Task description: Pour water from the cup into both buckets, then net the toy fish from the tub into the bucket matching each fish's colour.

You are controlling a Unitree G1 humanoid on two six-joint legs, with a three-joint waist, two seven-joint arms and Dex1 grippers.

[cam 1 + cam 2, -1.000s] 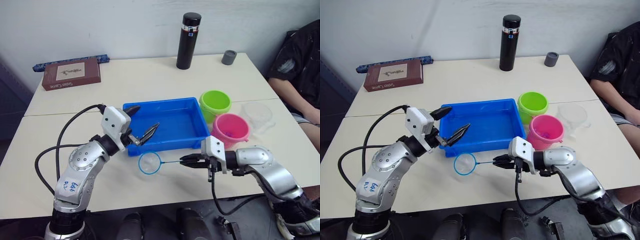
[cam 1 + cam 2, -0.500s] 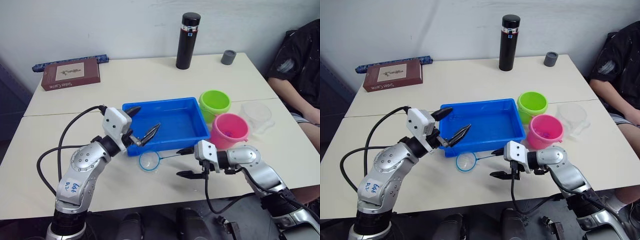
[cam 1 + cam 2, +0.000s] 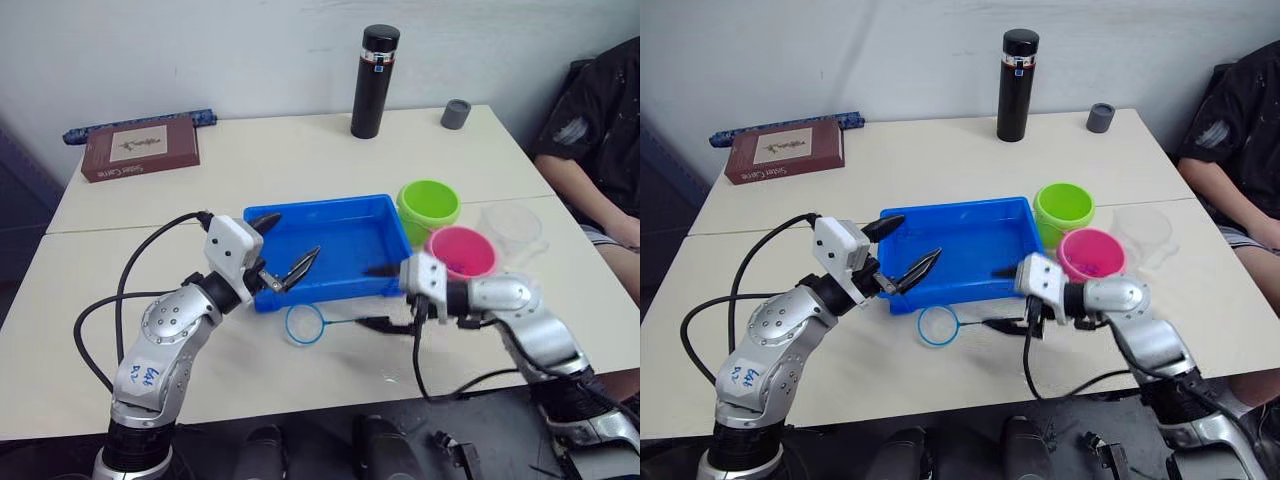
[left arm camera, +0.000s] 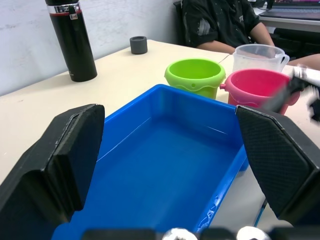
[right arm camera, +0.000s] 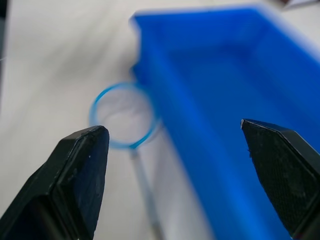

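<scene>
The right hand (image 3: 383, 297) has let go of the net (image 3: 304, 324) and opened wide.

**Crowded at the tub's near edge, open table beyond**

The blue tub (image 3: 335, 252) sits mid-table. The left gripper (image 3: 284, 248) hangs spread over its near-left corner, and the right gripper (image 3: 385, 297), fingers wide apart, blocks the near-right corner. On the table just in front of the tub lies a small net (image 3: 304, 324), its handle running toward the right gripper.

To the tub's right, the green bucket (image 3: 430, 207), pink bucket (image 3: 461, 252) and clear cup (image 3: 513, 229) stand close together, leaving no passage between them.

Behind the tub the table (image 3: 280, 160) lies bare up to a black flask (image 3: 372, 68), a grey cap (image 3: 456, 113) and a brown box (image 3: 141, 147) along the far edge. A seated person (image 3: 595, 130) borders the right side.
</scene>
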